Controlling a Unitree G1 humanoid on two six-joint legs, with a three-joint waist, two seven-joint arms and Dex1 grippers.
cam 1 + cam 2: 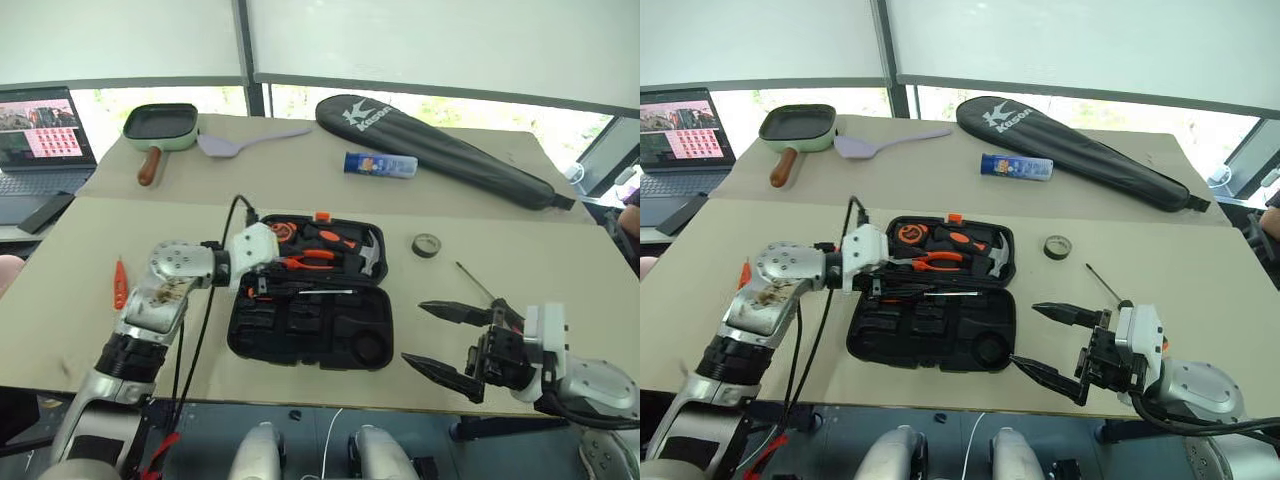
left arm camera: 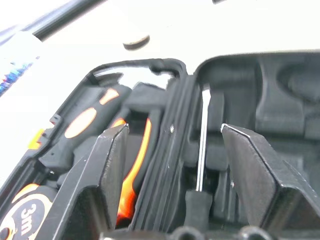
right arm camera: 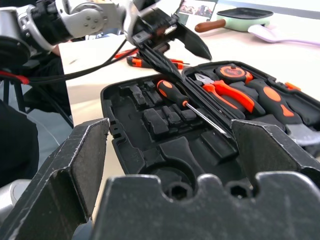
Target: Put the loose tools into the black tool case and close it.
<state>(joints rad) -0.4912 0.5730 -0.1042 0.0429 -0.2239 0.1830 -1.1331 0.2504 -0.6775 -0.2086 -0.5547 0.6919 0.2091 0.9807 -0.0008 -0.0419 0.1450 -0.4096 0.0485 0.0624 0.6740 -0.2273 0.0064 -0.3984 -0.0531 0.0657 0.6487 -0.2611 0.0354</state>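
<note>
Right now the black tool case point(image 1: 310, 335) lies open on the table point(image 1: 80, 290), one screwdriver point(image 3: 187, 104) already in its slot. Above it, the left gripper point(image 3: 172, 37) has its fingers apart, empty; the right gripper point(image 1: 440, 340) gapes wide beside the case.

The table point(image 1: 560, 260) is viewed from above by both head cameras, facing forward and down. The open black tool case point(image 1: 310, 335) is seen close up by each wrist camera along its own tool, and is shared by all four views.
</note>
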